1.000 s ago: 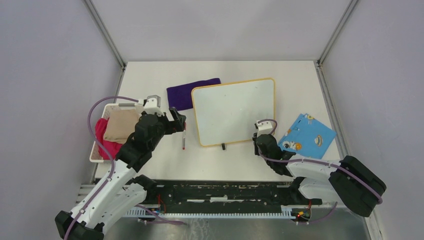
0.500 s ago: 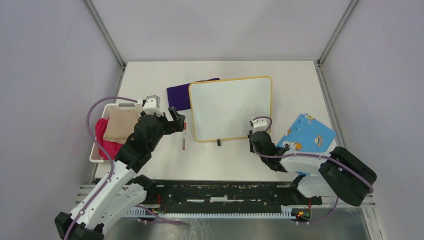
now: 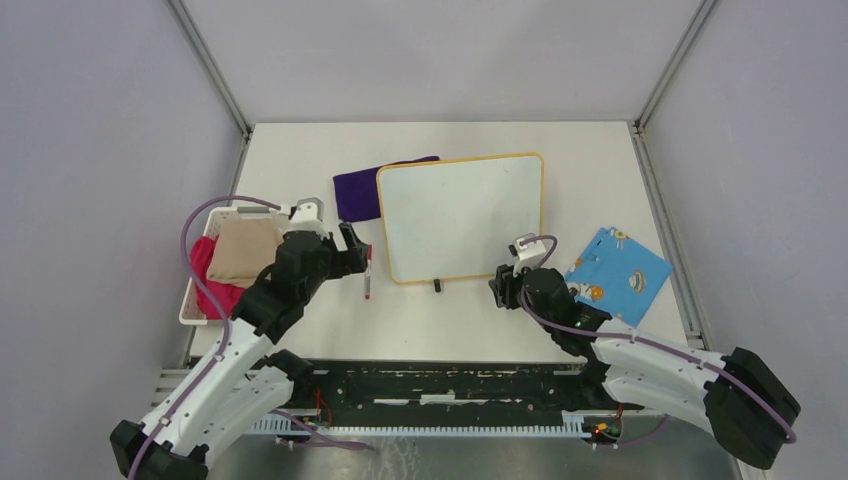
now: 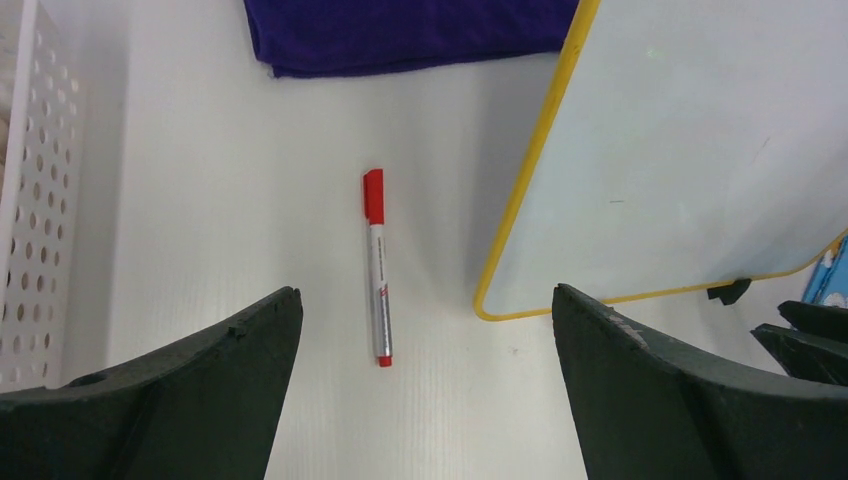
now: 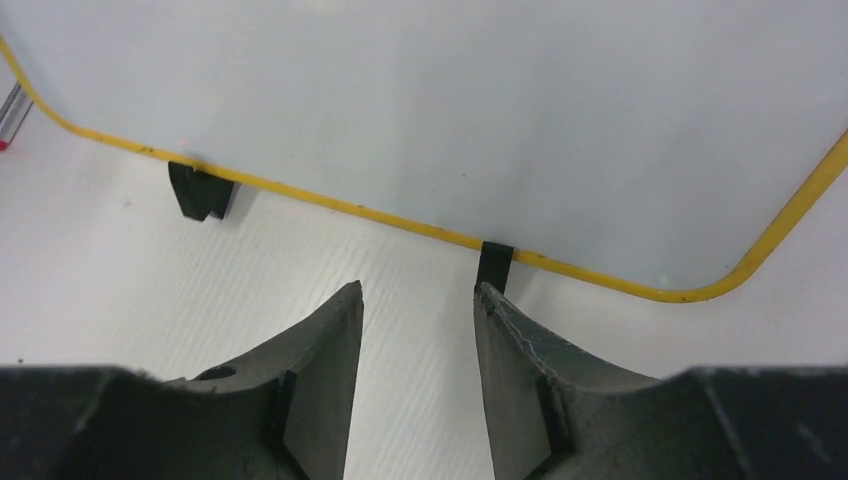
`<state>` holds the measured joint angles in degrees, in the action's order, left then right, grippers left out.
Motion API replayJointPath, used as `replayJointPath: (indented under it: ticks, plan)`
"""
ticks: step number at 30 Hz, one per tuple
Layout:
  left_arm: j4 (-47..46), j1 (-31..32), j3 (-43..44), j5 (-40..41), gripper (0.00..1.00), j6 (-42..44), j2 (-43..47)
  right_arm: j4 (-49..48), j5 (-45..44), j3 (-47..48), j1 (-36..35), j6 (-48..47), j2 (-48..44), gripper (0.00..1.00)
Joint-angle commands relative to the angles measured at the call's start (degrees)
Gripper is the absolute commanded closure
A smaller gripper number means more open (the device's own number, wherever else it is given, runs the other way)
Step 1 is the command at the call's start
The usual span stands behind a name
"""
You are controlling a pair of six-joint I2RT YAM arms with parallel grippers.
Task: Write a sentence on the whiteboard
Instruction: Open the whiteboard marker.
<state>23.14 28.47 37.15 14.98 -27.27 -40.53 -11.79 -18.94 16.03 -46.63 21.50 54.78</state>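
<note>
**Open Grippers Waiting Along the Whiteboard's Near Edge**

The overhead camera is showing the white basket at the 9 o'clock side of the table, carrying a beige cloth and a pink cloth. The left arm is reaching toward 1 o'clock with a bent elbow, and the left gripper is hovering over a red marker. Its wrist camera is adding detail: the fingers are standing wide apart around nothing, and the marker is lying loose, cap toward 12 o'clock, just beside the yellow frame. A purple cloth is meeting the board's 10 o'clock corner.

The whiteboard is lying mid-table. Overhead, one black foot is showing; the right wrist camera is showing two on the near edge. The right arm is stretching low toward 10 o'clock, with the right gripper at the board's 6 o'clock edge. Its fingers are slightly parted and gripping nothing, one foot just beyond their tips. A blue patterned cloth is lying at the board's 4 o'clock.
</note>
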Motion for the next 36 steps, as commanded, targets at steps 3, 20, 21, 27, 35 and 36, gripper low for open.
replayJointPath:
  ticks: [3, 20, 21, 27, 35, 36]
  plan:
    - [10.6, 0.1, 6.3, -0.6, 0.0, -4.9, -9.6, 7.9, 5.8, -1.6, -0.3, -4.1, -5.9, 0.49]
    - [7.5, 0.1, 7.4, -2.0, 0.07, -7.8, -33.4, 13.1, 2.3, -2.4, -0.4, -6.0, -20.3, 0.5]
    - [7.0, 0.1, 7.7, -2.1, 0.07, -7.9, -34.6, 13.2, 2.5, -2.4, -0.4, -6.0, -20.9, 0.5]
    - [3.7, 0.1, 8.4, -1.4, 0.12, -8.9, -39.7, 14.4, 0.5, -2.5, -0.3, -5.4, -23.9, 0.49]
    - [2.7, -0.3, 9.1, 0.2, 0.2, -9.5, -45.5, 14.8, -2.0, -3.1, -0.4, -5.3, -26.3, 0.5]
    - [2.6, -0.5, 8.8, 0.4, 0.21, -9.6, -45.5, 14.9, -2.2, -3.1, -0.3, -5.4, -26.5, 0.5]
